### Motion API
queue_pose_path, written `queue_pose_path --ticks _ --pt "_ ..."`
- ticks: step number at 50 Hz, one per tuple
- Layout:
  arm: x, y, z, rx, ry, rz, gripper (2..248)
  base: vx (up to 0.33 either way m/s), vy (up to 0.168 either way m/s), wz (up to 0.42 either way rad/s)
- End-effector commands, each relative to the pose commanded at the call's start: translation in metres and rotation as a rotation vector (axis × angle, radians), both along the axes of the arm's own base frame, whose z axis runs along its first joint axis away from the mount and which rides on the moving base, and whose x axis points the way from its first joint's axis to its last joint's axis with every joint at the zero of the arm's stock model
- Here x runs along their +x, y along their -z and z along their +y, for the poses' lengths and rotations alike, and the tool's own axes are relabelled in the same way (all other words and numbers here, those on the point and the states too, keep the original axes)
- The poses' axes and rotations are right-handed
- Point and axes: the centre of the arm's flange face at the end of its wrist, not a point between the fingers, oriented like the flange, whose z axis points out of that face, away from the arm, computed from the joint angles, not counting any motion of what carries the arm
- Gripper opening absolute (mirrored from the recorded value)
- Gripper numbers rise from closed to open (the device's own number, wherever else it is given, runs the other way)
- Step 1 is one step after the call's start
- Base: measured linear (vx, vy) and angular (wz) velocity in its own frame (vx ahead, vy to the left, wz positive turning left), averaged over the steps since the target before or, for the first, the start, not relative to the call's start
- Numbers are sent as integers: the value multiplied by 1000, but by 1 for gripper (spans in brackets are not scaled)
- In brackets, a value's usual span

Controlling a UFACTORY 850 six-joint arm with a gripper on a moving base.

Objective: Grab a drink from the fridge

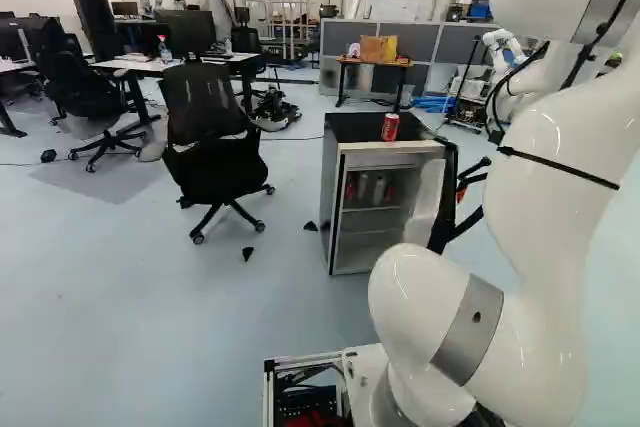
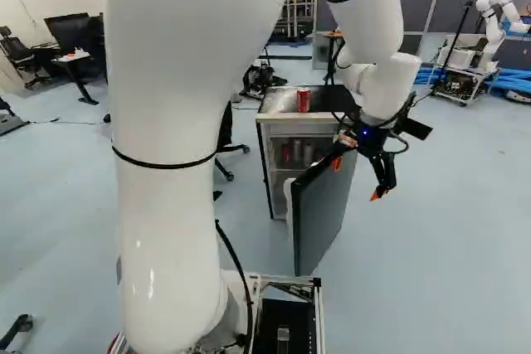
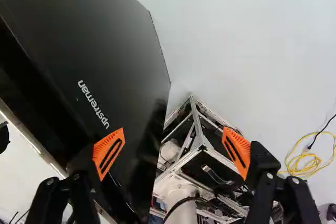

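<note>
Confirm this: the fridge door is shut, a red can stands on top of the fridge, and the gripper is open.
Not quite: the fridge door is swung open, as the right base view shows. The rest holds: a red can stands on top of the fridge, and the gripper is open.

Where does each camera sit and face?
Wrist view: on the wrist, looking along the open end effector past the fridge door to the moving base.
Left base view: behind left, facing ahead and down; arm at right.
Right base view: behind right, likewise; arm and end effector.
Base views share the fridge and red can.
</note>
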Motion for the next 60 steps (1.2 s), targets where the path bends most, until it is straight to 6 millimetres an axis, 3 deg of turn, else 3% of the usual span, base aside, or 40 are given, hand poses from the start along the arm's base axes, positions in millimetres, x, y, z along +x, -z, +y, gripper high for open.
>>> queue_pose_path --ticks 60 --pt "19 5 121 3 -207 7 247 0 0 0"
